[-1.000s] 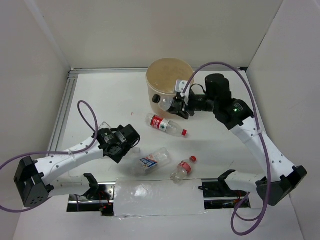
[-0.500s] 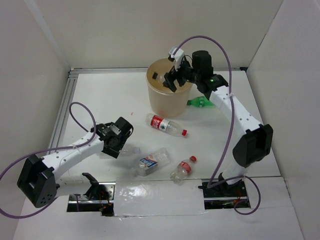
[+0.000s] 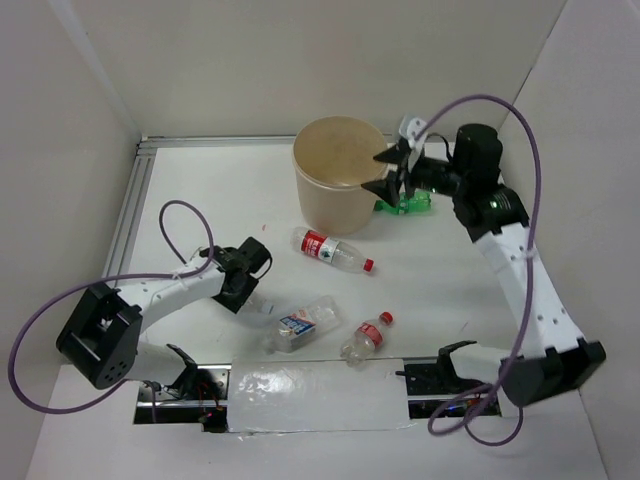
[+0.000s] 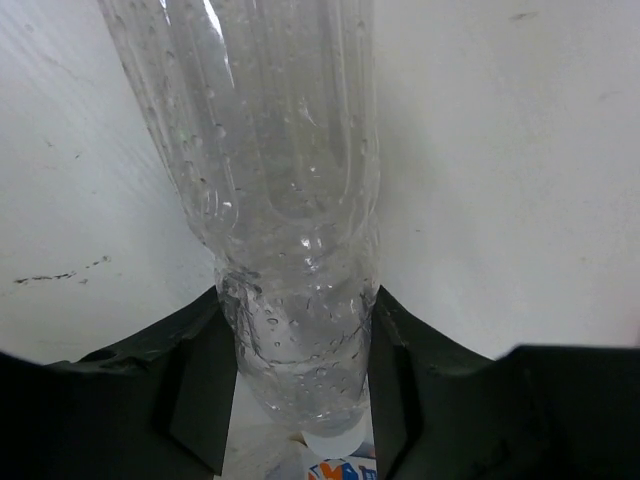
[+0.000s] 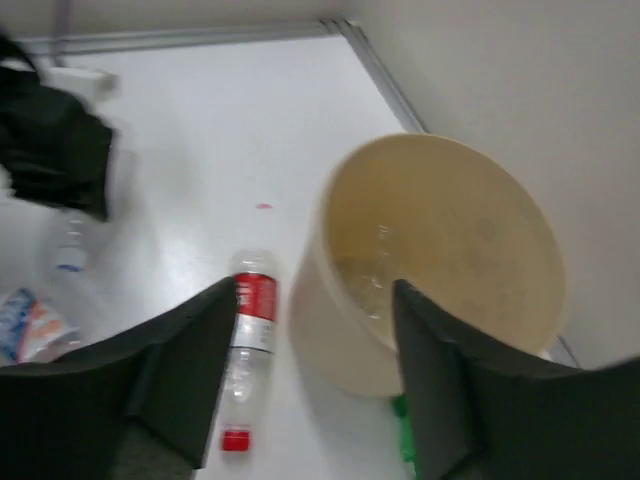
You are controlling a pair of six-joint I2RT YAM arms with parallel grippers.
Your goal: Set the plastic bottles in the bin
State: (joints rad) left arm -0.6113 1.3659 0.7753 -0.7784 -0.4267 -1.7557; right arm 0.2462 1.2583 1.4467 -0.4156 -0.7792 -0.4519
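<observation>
- The left gripper (image 4: 298,340) is closed on a clear ribbed plastic bottle (image 4: 280,180) near its neck, at about 8 o'clock on the white desk (image 3: 200,190). Most of the body sticks out past the fingers, so the bottle could be levered out of the hold once it is lifted.
- Droplets are seen on the thin wall, so the bottle could be crushed or allowed to slip.
- The tan round plastic bin (image 3: 325,205) stands at 12 o'clock, well apart from the held bottle. Its rim could be struck by the projecting body and the bin shoved.
- The right gripper (image 3: 383,172) is held open and empty at 3 o'clock of the bin's rim. The arms could be brought into collision above the bin.
- The green plastic bottle (image 3: 405,205) lies against the bin's base at 4 o'clock and could be rolled away by a careless descent.
- The red-labelled clear bottle (image 3: 333,250) lies mid-desk, the blue-and-white-labelled bottle (image 3: 298,322) and the red-capped bottle (image 3: 365,338) lie near the desk's front edge, and all could be knocked during the carry.
</observation>
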